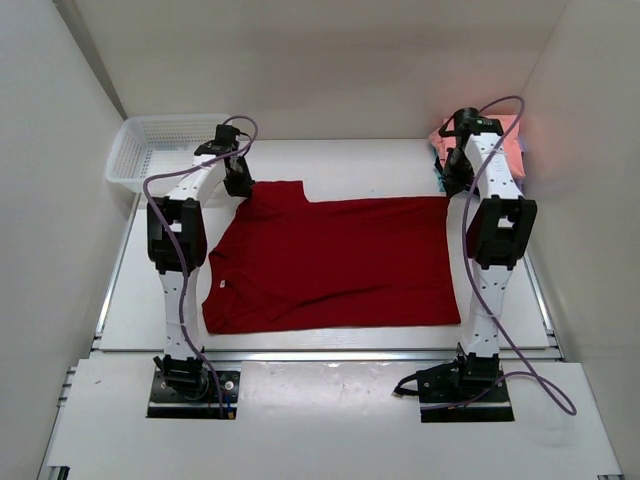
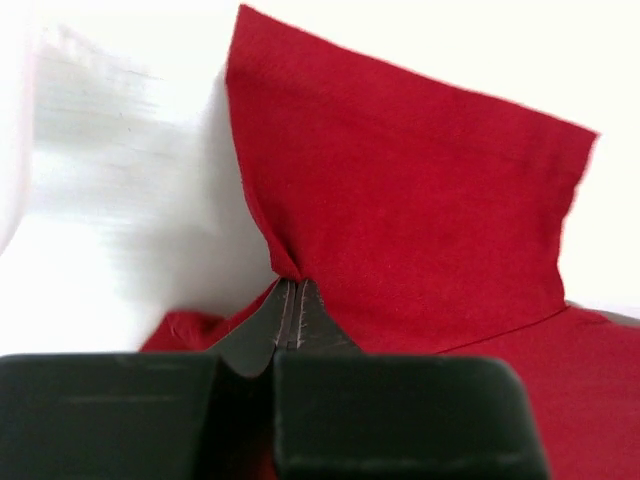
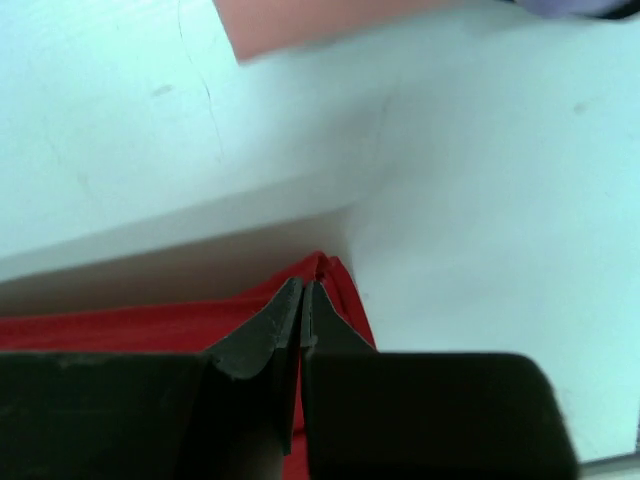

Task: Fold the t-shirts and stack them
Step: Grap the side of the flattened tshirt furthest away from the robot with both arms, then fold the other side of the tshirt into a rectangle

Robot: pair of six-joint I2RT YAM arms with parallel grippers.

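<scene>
The red t-shirt (image 1: 335, 260) lies with its near side already folded in, at the middle of the tabletop (image 1: 350, 170), neck toward 9 o'clock and hem toward 3 o'clock. The pile of folded shirts (image 1: 503, 135) sits at 1 o'clock and a white basket (image 1: 150, 150) at 11 o'clock. The left fingers (image 2: 258, 335) are pressed together on a bunched fold of the far sleeve, and the right fingers (image 3: 262, 335) are pressed together on the far hem corner. The step in hand looks like a lengthwise fold. To do it well, both arms should rise together just enough to free the cloth and hold the far edge taut between them. They should then carry it evenly toward 6 o'clock, so that it lands square on the near edge. An uneven pull would probably skew the fold or drag the whole shirt. Only the wrist views show the pinches, since in the top view the wrists hide the fingertips. The right wrist view also shows pink and lavender cloth at 12 o'clock. Only the top view shows the shirt's whole outline and how level the two grips are.
</scene>
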